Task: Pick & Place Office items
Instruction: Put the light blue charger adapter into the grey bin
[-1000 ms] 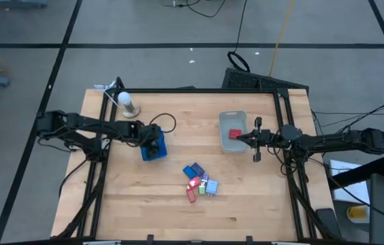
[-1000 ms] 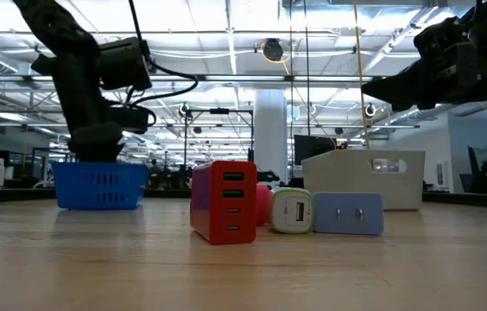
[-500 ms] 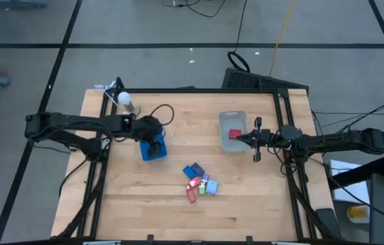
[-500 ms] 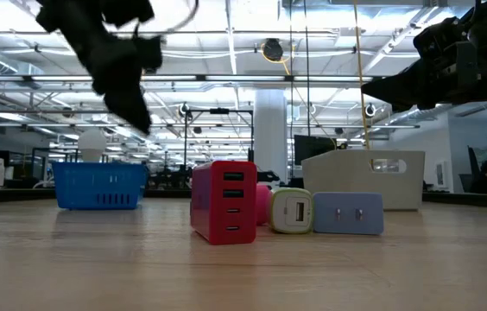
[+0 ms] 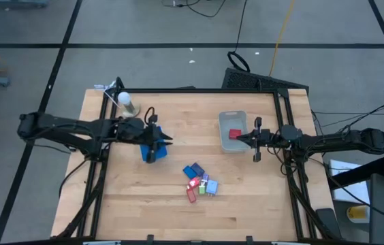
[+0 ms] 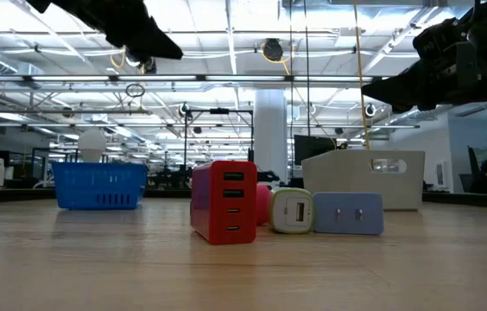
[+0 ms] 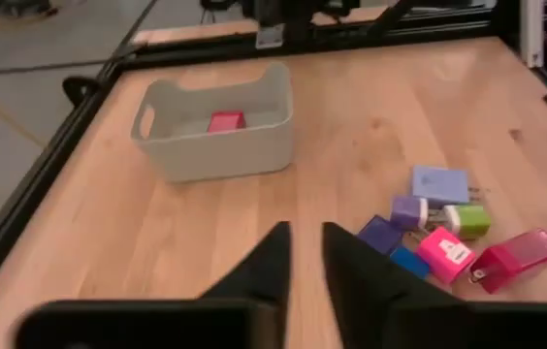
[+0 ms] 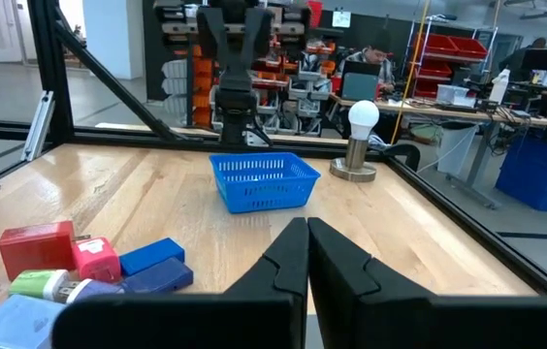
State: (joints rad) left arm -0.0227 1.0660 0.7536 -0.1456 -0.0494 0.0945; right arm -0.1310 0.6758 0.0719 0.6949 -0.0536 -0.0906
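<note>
The office items lie in a cluster on the table's middle, toward its near edge; they also show in the low view and the left wrist view. One red item lies inside the grey bin. My left gripper hangs high over the blue basket, its fingers pointing toward the table's right. Only a narrow gap shows between the fingers, with nothing in it. My right gripper is shut and empty over the grey bin's right rim.
A white bulb on a metal base stands at the table's far left, behind the blue basket. Black frame rails run along the table's sides. Bare wood spreads along the near edge, left of the cluster.
My left gripper has risen out of the blue basket, from down among its walls to well above its rim. It has tipped from pointing down to pointing nearly level toward the table's right. The basket and the items stay put.
</note>
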